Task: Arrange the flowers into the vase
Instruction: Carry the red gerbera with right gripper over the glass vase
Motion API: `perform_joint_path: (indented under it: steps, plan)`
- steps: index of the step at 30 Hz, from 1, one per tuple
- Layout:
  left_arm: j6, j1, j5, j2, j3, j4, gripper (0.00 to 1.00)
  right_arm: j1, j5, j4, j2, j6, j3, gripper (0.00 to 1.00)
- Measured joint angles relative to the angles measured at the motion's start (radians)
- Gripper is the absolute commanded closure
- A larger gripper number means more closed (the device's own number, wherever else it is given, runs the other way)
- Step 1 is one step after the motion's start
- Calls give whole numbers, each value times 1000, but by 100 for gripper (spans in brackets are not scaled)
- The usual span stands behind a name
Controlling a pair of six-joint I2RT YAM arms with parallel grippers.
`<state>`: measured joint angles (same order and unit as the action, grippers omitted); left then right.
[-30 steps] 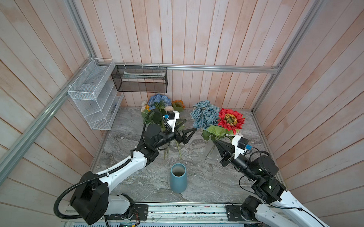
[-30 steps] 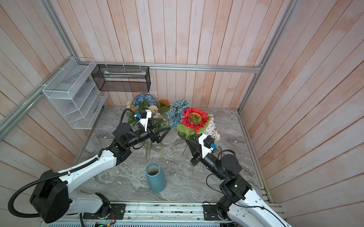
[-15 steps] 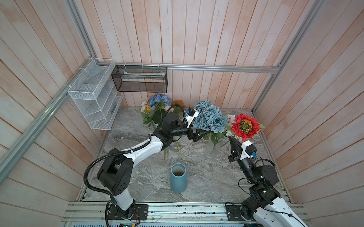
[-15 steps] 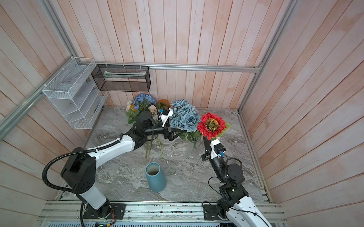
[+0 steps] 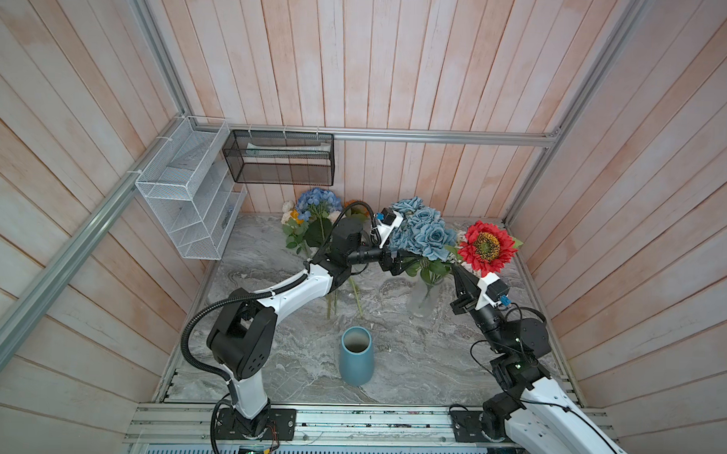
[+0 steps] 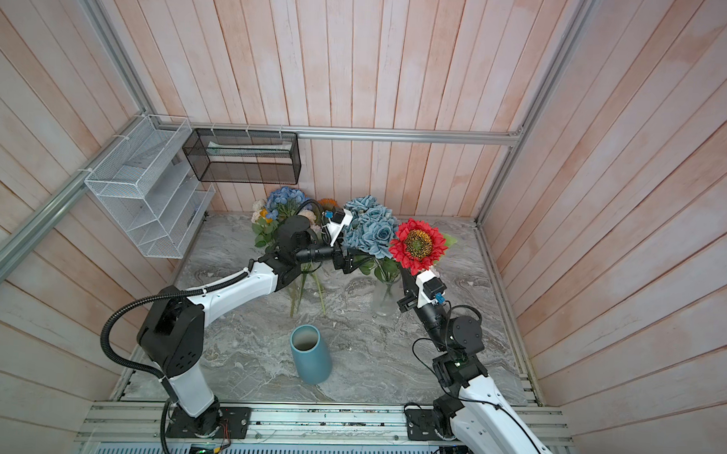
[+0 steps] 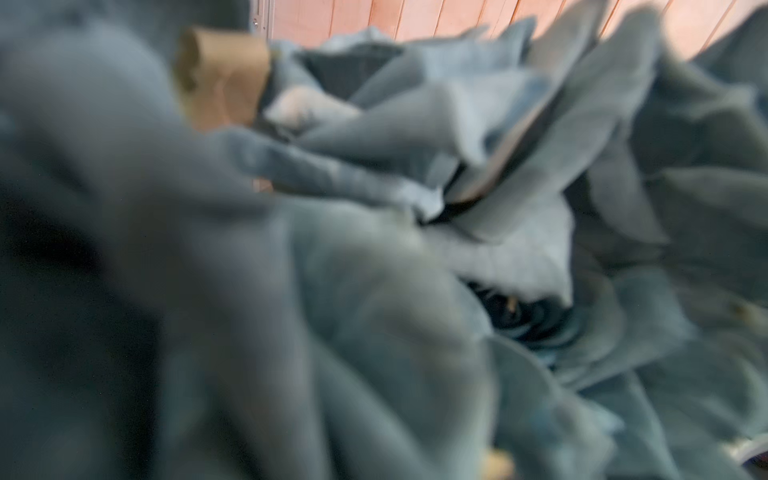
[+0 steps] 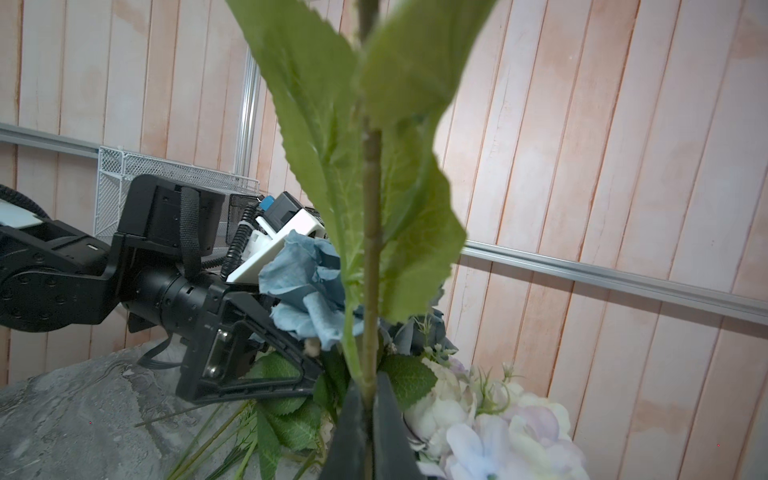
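1. Dusty-blue fabric rose bunch (image 5: 424,234), far centre in a clear glass jar (image 5: 424,298): floppy heads, likely best taken by the stems; left gripper (image 5: 402,263), jaws apart, beside them.
2. Red fabric sunflower (image 5: 486,247): stiff-looking stem clamped by right gripper (image 5: 456,272).
3. Teal tapered vase (image 5: 356,354), near centre, empty.

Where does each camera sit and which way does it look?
Top views: high over the front, looking down toward the back wall; left arm, right arm, blue vase.
Left wrist: on the left arm, pressed into the dusty-blue roses; blurry, no robot parts.
Right wrist: on the right arm, looking along the shut right gripper up the red sunflower; open left gripper shows.
Shared: all views show the roses.
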<state>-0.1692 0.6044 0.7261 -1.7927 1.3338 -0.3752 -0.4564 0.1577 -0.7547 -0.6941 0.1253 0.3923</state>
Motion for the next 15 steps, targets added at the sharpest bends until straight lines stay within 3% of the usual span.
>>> perform_joint_path:
  steps: [8, 15]
  plan:
    - [-29, 0, -9, -16, 7, -9, 0, 0, 43, -206, -89, 67, -23, 100]
    - [-60, 0, -4, -17, 13, -31, 0, 0, 103, -213, -93, 128, -23, 100]
